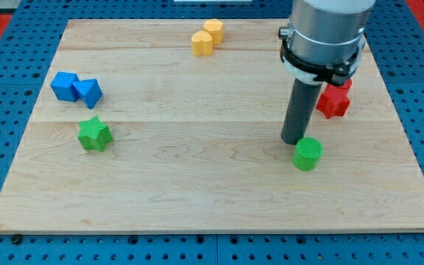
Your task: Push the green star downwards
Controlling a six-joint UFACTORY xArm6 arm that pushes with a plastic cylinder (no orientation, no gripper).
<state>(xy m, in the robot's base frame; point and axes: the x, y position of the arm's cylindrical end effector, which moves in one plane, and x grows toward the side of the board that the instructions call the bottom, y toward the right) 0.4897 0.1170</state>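
The green star (94, 135) lies on the wooden board (197, 177) at the view's left, below the blue blocks. My tip (294, 140) rests on the board at the view's right, far from the star. It stands just up-left of a green cylinder (308, 154), touching or nearly touching it.
Two blue blocks (76, 88) sit together up-left of the star. Two yellow blocks (207, 37) sit at the view's top centre. Red blocks (335, 99) lie right of the rod, partly hidden by the arm.
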